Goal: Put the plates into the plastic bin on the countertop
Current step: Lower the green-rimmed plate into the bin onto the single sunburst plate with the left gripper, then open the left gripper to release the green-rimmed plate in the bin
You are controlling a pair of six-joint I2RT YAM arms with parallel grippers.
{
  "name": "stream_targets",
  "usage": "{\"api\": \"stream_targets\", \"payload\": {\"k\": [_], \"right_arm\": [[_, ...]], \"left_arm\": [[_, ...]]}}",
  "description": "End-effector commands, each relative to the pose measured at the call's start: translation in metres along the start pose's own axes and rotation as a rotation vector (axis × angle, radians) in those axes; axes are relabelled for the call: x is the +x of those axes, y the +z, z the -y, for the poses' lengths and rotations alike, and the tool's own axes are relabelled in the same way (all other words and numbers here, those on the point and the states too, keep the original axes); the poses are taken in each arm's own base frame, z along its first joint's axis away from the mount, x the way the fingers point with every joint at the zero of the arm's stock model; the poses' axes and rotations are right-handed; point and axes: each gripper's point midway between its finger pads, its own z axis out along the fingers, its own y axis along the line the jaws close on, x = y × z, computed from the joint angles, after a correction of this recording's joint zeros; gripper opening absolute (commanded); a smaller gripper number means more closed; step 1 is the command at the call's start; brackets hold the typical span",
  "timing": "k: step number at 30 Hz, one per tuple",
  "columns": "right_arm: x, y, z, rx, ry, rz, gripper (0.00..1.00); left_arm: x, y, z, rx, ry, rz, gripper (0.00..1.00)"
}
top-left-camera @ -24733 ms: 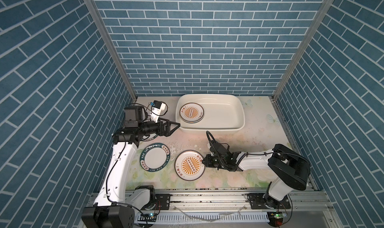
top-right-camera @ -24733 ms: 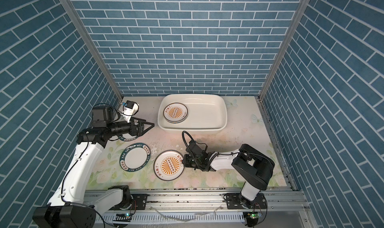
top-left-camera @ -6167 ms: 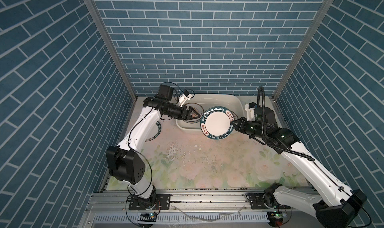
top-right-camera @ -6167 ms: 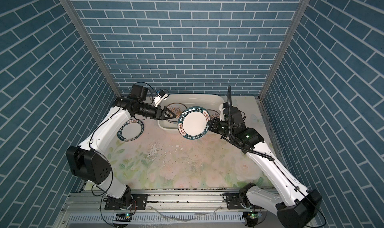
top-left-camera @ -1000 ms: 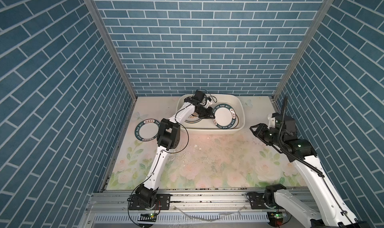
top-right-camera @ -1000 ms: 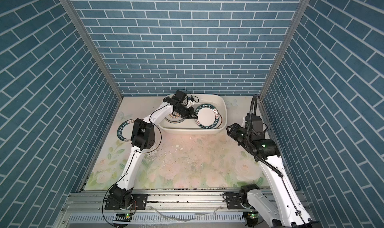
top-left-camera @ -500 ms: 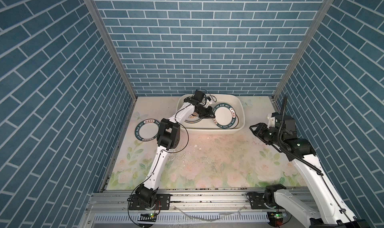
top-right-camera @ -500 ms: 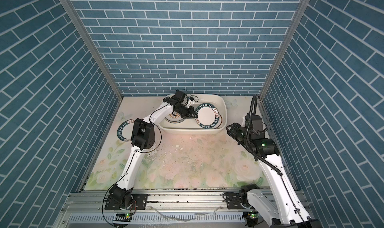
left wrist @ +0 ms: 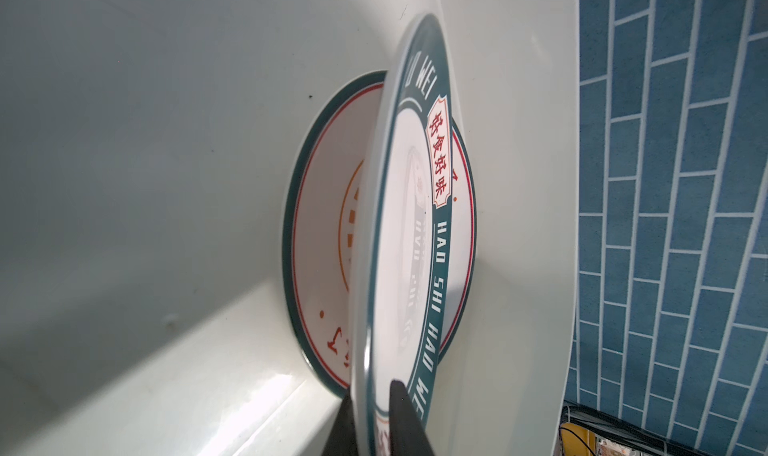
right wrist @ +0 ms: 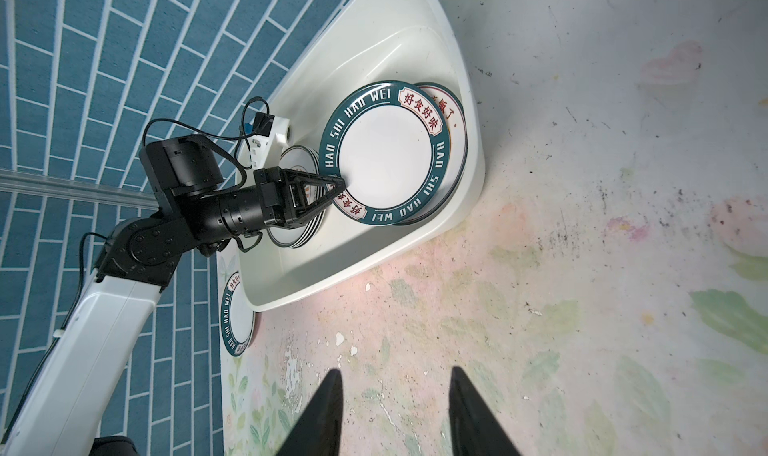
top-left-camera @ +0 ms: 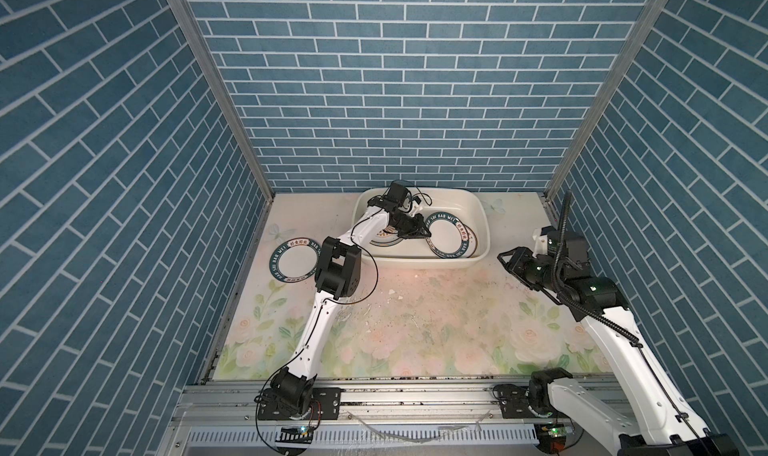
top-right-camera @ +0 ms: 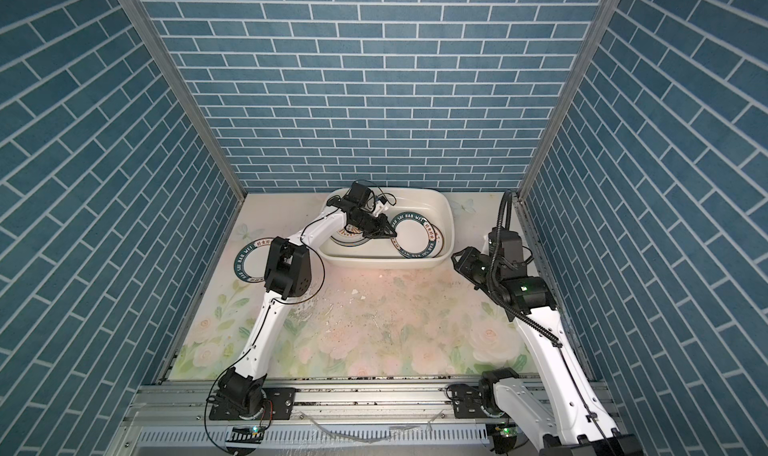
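Observation:
The white plastic bin (top-left-camera: pixel 415 260) (top-right-camera: pixel 384 260) stands at the back of the rose-printed countertop (top-left-camera: pixel 415 329). My left gripper (top-left-camera: pixel 426 233) (top-right-camera: pixel 392 234) (left wrist: pixel 372 391) (right wrist: pixel 341 182) is inside it, shut on the rim of a teal-lettered plate (top-left-camera: pixel 451 235) (top-right-camera: pixel 415 235) (left wrist: pixel 415 225) (right wrist: pixel 386 154). That plate leans tilted on an orange-centred plate (left wrist: pixel 328 225) (right wrist: pixel 451 108) at the bin's right end. A stack of plates (top-left-camera: pixel 382 239) (right wrist: pixel 291 237) lies in the bin's left half. Another teal-lettered plate (top-left-camera: pixel 293 260) (top-right-camera: pixel 249 262) (right wrist: pixel 237 321) lies on the countertop left of the bin. My right gripper (top-left-camera: pixel 505 258) (top-right-camera: pixel 455 258) (right wrist: pixel 395 370) hangs open and empty right of the bin.
Blue brick-pattern walls (top-left-camera: pixel 395 100) close in the back and both sides. The left arm's elbow (top-left-camera: pixel 336 271) overlaps the plate on the countertop in both top views. Small white flakes (top-left-camera: pixel 392 302) dot the worn countertop in front of the bin.

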Motion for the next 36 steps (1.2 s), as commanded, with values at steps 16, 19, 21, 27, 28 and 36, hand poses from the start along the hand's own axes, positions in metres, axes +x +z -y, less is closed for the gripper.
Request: {"api": "stream_targets", "payload": {"k": [16, 19, 21, 27, 28, 36], "right_arm": [[-0.001, 0.009, 0.002, -0.012, 0.011, -0.005, 0.42], [-0.001, 0.01, 0.002, -0.014, 0.012, -0.006, 0.42], [-0.001, 0.01, 0.003, -0.013, 0.013, -0.007, 0.42], [0.001, 0.015, 0.006, -0.014, 0.019, -0.016, 0.42], [0.001, 0.015, 0.006, -0.014, 0.019, -0.017, 0.42], [0.003, 0.02, 0.011, -0.01, 0.028, -0.031, 0.42]], "left_arm": [[-0.006, 0.0, 0.005, 0.051, 0.012, 0.008, 0.35], [-0.005, -0.001, 0.004, 0.044, 0.012, 0.008, 0.37], [-0.005, -0.001, 0.004, 0.041, 0.013, 0.009, 0.38], [-0.005, -0.001, 0.003, 0.037, 0.014, 0.009, 0.43], [-0.004, -0.001, 0.002, 0.034, 0.013, 0.008, 0.45], [-0.004, -0.001, 0.001, 0.027, 0.012, 0.01, 0.53]]}}
